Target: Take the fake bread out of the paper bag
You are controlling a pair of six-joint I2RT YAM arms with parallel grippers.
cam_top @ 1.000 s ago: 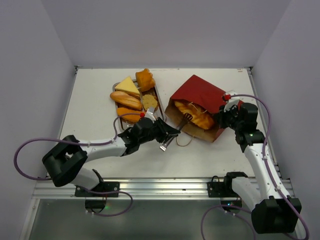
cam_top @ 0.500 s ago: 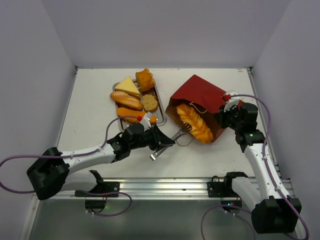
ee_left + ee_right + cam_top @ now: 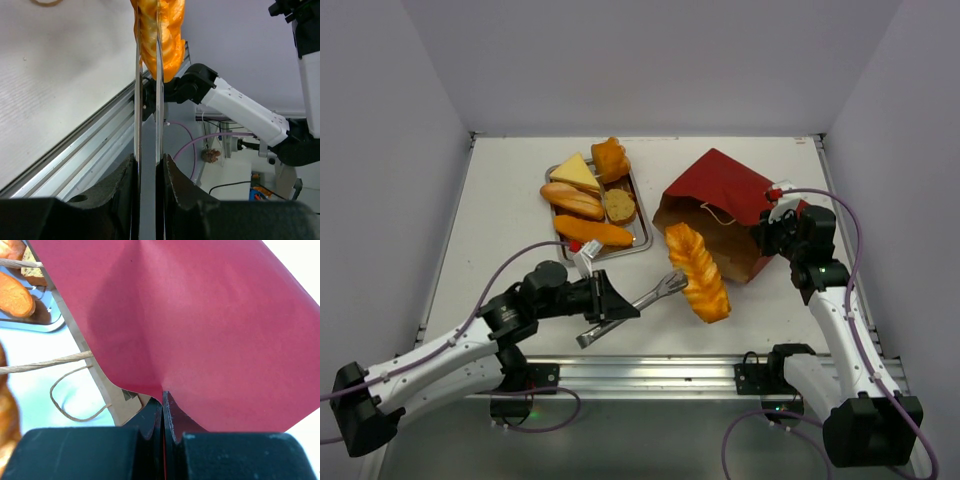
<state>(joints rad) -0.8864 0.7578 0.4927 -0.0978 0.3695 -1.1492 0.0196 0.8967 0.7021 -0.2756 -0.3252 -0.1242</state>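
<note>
My left gripper (image 3: 608, 303) is shut on a pair of metal tongs (image 3: 632, 307), and the tongs pinch a long braided golden loaf of fake bread (image 3: 697, 270). The loaf hangs outside the paper bag (image 3: 720, 195), just in front of its mouth. In the left wrist view the tongs (image 3: 147, 125) run up from my gripper (image 3: 148, 165) to the loaf (image 3: 161, 30). My right gripper (image 3: 767, 235) is shut on the bag's red wall (image 3: 200, 315) at its right side, with the gripper (image 3: 163, 405) pinching the paper edge.
A silver tray (image 3: 643, 240) at back left holds a yellow wedge (image 3: 575, 172), an orange bun (image 3: 610, 158), a round slice (image 3: 618, 205) and two long loaves (image 3: 572, 200). The bag's string handles (image 3: 50, 362) lie toward the tray. An aluminium rail (image 3: 650, 372) runs along the near edge.
My left arm has pulled back toward the near left with the tongs, drawing the braided loaf out of the bag's mouth. The right gripper has kept its hold on the bag.
</note>
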